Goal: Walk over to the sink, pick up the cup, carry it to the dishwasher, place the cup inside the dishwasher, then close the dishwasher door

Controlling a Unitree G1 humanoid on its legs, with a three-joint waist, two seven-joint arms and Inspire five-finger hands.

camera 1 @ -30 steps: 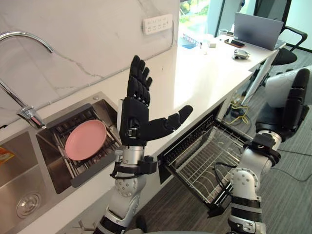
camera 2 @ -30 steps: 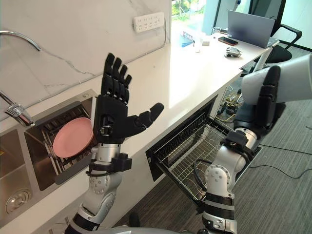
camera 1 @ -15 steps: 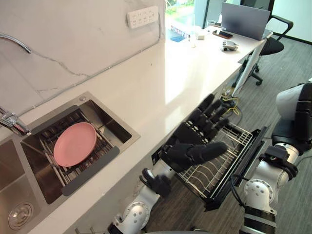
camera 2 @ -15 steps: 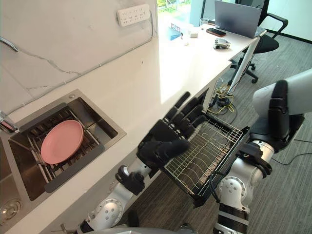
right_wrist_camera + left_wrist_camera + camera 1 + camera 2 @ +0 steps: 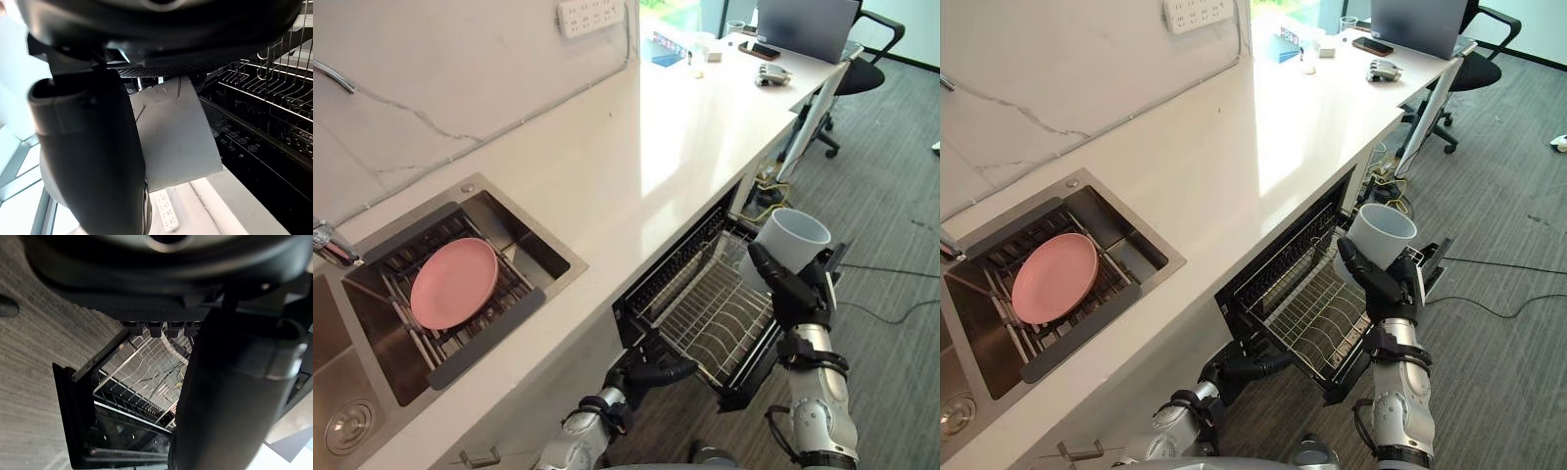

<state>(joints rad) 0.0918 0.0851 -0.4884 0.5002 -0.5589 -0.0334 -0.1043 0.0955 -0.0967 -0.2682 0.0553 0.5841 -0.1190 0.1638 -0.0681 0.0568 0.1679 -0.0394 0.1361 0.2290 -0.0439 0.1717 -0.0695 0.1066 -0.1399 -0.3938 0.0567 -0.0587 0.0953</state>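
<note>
A white cup (image 5: 790, 243) stands mouth up in my right hand (image 5: 792, 290), whose fingers and thumb curl round its lower wall. It hangs above the outer right end of the pulled-out wire dishwasher rack (image 5: 705, 315). In the right wrist view the cup (image 5: 172, 133) lies against the thumb (image 5: 93, 147), with the rack (image 5: 274, 78) past it. My left hand (image 5: 651, 373) sits low, under the counter edge by the rack's near corner, with its fingers straight. The left wrist view looks into the open dishwasher (image 5: 132, 396).
A pink plate (image 5: 455, 284) lies on a drying rack in the sink (image 5: 543, 257) at the left. The white countertop (image 5: 646, 147) runs back to a laptop (image 5: 803, 17) and small items. An office chair (image 5: 862, 73) stands on the grey carpet beyond.
My left arm has dropped from above the counter to below its edge beside the rack. The right hand has moved down with the cup over the rack. The camera shifted.
</note>
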